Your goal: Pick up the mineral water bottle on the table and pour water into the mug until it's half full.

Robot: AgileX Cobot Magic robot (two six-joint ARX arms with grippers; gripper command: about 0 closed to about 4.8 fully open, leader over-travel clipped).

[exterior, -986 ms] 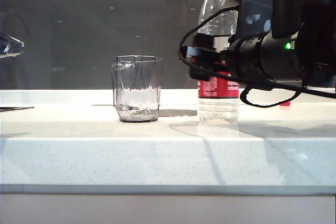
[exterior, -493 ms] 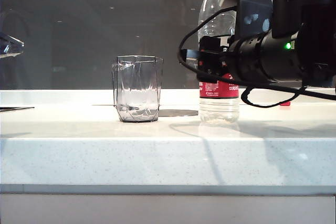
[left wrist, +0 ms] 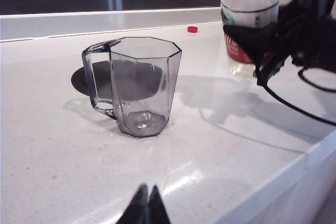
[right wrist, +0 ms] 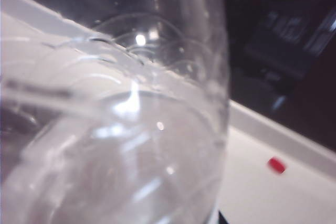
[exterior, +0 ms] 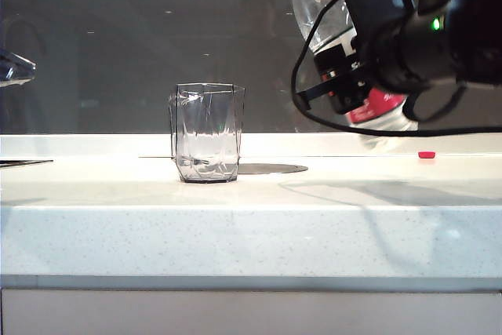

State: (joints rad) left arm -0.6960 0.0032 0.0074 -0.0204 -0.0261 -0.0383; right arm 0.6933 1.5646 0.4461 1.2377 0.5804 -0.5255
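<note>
The mineral water bottle [exterior: 315,7] hangs above the table [exterior: 235,225], clear of it and tilted, its neck leaning left towards the mug. My right gripper [exterior: 343,78] is shut on its red-and-white label, and my right wrist view is filled by the clear bottle [right wrist: 131,129] with water in it. The grey faceted mug [exterior: 206,132] stands upright and empty to the left of the bottle. It is also in the left wrist view, the mug [left wrist: 142,85] with its handle turned sideways. My left gripper [left wrist: 147,195] is shut, empty and well short of the mug.
A small red cap [exterior: 426,154] lies on the table at the back right. A dark round disc [exterior: 271,169] lies flat just behind the mug. A black cable [exterior: 314,115] loops down from the right arm. The table's thick front edge runs across the near side.
The right gripper has closed on the bottle, lifted it off the table and tilted it, neck to the left. The mug and the left gripper have not moved.
</note>
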